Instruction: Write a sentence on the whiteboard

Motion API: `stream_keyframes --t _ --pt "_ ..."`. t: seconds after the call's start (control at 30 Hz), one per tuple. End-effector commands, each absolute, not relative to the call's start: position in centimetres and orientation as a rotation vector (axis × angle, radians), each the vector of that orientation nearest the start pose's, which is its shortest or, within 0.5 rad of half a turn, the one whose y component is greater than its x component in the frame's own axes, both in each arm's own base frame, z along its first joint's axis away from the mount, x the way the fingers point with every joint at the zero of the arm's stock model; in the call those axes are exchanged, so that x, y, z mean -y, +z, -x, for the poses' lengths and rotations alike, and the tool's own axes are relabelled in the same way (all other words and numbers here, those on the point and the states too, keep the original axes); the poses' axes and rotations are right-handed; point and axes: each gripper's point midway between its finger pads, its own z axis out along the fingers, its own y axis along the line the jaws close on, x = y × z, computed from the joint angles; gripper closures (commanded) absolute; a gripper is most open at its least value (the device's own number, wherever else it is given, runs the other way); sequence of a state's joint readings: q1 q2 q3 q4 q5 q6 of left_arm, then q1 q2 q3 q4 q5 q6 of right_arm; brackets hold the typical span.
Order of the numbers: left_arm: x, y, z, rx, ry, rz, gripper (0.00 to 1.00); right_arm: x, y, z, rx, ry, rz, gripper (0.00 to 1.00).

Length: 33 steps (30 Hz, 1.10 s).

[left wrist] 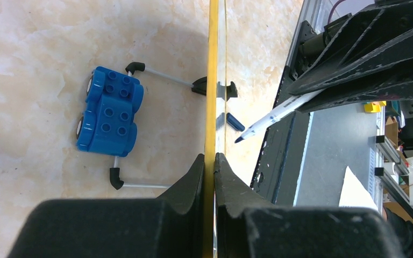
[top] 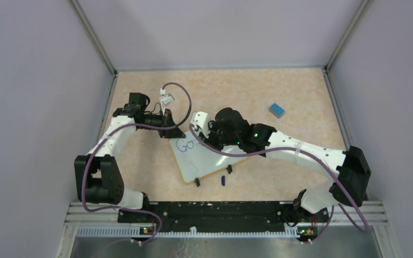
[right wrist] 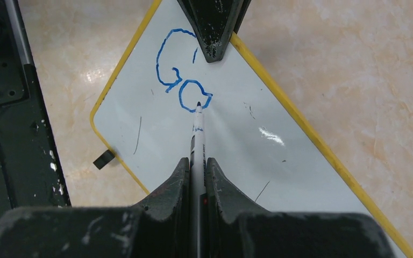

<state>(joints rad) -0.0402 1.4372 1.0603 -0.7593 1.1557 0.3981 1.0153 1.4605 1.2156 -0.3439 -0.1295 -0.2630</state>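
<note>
The whiteboard (top: pixel 201 161), left of the blue block (top: pixel 277 110), looks light, stiff and slippery. The left gripper (left wrist: pixel 210 158) pinches its rim, and the right gripper (right wrist: pixel 197 161) pinches the marker (right wrist: pixel 198 126), its tip just in front of the "o".

Bright, even light from above, with faint soft shadows under the arms on the bench (top: pixel 301 91). There's a small white glare patch on the whiteboard (right wrist: pixel 236 150). The left claw (left wrist: pixel 210 157) looms dark and slightly soft-focused up close.
</note>
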Motion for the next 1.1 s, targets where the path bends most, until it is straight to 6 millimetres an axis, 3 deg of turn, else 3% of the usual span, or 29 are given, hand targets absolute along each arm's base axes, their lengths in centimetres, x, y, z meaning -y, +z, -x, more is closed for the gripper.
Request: stream_keyframes --t 0.0,0.5,1.07 --pt "16.0 17.9 -26.7 -2.082 -1.259 -0.802 1.00 -36.4 23.2 -21.3 -1.662 0.612 1.316 1.00" --pt "16.0 17.9 -26.6 -2.082 -1.252 -0.803 1.00 -35.3 21.1 -23.8 -1.744 0.490 1.267 1.00" --pt "16.0 17.8 -26.6 -2.086 -1.247 -0.806 1.00 -36.4 20.2 -23.7 -1.745 0.526 1.306 1.00"
